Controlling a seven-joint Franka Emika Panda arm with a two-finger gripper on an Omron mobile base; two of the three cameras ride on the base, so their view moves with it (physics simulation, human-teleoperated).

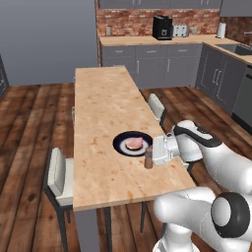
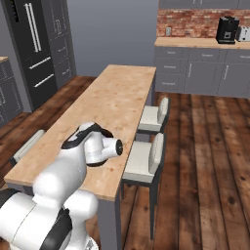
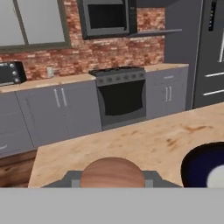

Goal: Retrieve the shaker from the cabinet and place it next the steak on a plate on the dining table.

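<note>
The brown wooden shaker point(image 1: 148, 158) stands upright on the dining table point(image 1: 103, 98), near its right edge. It sits just right of and in front of the dark navy plate point(image 1: 119, 145), which carries the pinkish steak point(image 1: 134, 143). My gripper point(image 1: 149, 156) reaches in sideways from the right and is shut on the shaker. In the hand view the shaker's rounded top point(image 3: 112, 173) sits between the grey fingers point(image 3: 72, 178), with the plate's rim point(image 3: 192, 164) at the right. In the right base view my arm hides the plate and shaker.
Grey-framed white chairs stand at the table: one on the left point(image 1: 59, 174), one on the right point(image 1: 156, 107), and two in the right base view point(image 2: 146, 158). Behind are the counter with a coffee machine point(image 1: 162, 27), a stove point(image 3: 120, 94) and a black fridge point(image 2: 36, 44).
</note>
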